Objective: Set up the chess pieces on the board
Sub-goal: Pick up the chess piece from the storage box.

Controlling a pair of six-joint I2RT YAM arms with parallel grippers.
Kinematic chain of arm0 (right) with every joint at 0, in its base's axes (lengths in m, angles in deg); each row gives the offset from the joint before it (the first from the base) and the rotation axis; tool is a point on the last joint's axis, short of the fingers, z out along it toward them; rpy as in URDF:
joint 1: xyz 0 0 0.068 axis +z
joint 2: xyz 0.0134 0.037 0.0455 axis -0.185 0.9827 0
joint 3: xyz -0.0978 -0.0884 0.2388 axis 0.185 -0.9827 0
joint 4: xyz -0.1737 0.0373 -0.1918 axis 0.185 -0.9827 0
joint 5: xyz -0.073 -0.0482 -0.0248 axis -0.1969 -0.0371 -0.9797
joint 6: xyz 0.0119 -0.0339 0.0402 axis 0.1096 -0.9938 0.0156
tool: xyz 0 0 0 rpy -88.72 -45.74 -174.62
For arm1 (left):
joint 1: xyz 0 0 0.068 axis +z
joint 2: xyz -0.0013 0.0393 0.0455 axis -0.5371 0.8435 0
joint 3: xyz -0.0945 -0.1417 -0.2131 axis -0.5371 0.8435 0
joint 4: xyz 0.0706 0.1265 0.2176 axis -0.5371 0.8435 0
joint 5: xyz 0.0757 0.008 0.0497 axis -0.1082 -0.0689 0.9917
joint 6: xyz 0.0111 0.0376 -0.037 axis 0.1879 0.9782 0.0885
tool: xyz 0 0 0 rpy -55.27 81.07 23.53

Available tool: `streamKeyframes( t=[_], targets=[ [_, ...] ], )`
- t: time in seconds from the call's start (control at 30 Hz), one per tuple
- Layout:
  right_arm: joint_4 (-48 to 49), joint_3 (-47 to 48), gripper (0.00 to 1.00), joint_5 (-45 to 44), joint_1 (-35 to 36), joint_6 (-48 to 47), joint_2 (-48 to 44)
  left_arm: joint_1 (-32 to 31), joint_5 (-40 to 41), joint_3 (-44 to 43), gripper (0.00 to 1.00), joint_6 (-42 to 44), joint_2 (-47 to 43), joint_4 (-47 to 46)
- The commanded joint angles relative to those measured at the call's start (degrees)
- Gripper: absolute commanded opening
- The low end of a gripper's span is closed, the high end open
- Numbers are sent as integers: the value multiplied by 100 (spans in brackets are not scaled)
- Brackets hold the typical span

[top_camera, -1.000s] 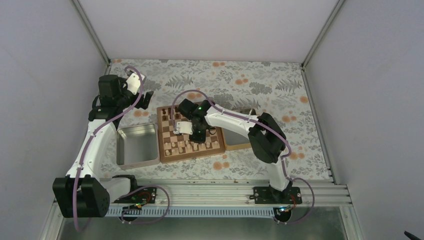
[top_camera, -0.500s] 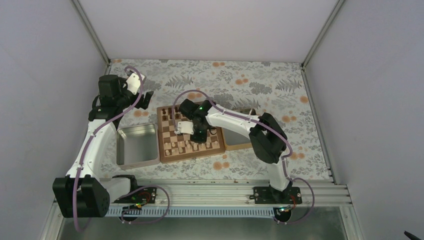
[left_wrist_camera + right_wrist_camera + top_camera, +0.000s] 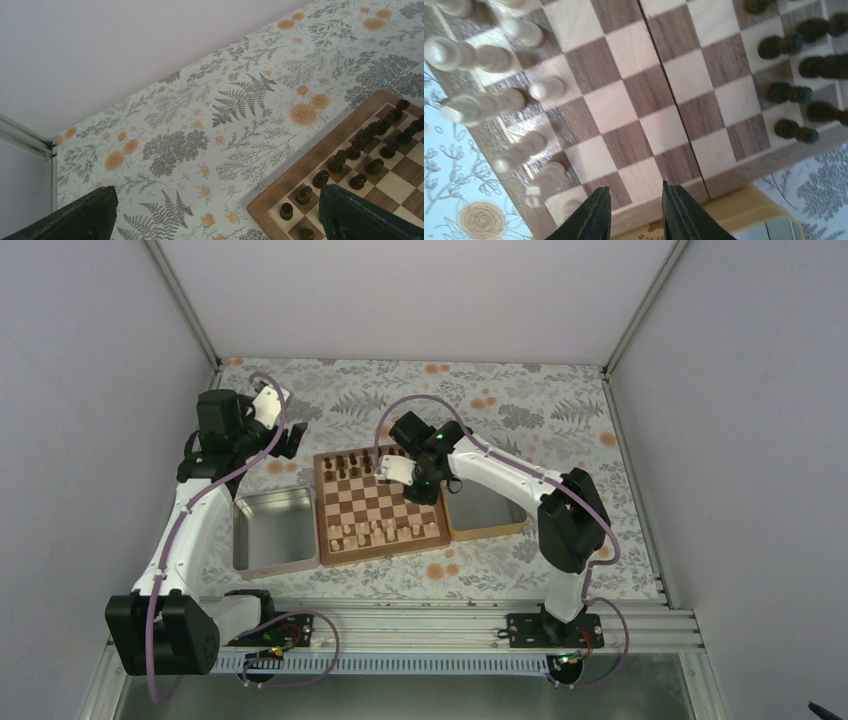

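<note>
Our right gripper [image 3: 635, 194] and left gripper [image 3: 217, 200] hang empty, jaws parted — the chess pieces [image 3: 546, 88] stand on the board [image 3: 674, 100], left of the right jaws. Between placements, we judge: next, fetch another piece.

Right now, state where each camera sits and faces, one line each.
Top external: above and behind, looking down at the chessboard; left arm, right arm show.
Left wrist: off the board's far-left corner, facing floral cloth and dark chess pieces; left gripper frames it.
Right wrist: over the board's right edge, looking down; right gripper, pale chess pieces.
Shared: both wrist views show dark pieces.
</note>
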Motion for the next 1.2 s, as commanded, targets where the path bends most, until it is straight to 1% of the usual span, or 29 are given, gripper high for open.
streamKeyframes(
  t=[0.0, 0.2, 0.33, 0.47, 0.7, 0.9, 1.03, 1.17],
  targets=[
    [1, -184, 29, -203, -382, -21, -173, 33, -110, 50, 100, 38, -63, -5],
    [251, -580, 30, -384, -1296, -130, -284, 32, -93, 45, 100, 38, -43, -29],
    [582, -871, 31, -418, -1652, -219, -278, 32, -100, 41, 100, 38, -33, -33],
    [983, -1080, 33, -109, -1791, -367, -295, 32, -108, 45, 100, 38, -35, -22],
    [1669, -1504, 33, 638, -2018, -794, -252, 33, -87, 62, 100, 46, -19, -23],
    [1809, -1631, 34, 953, -2222, -914, -127, 32, -102, 51, 100, 46, 35, -13],
    [1790, -1607, 33, 1288, -2243, -1000, -157, 33, -108, 31, 100, 46, 81, 3],
    [1764, -1596, 34, 1388, -2248, -1064, -73, 32, -110, 35, 100, 53, 73, 0]
  ],
)
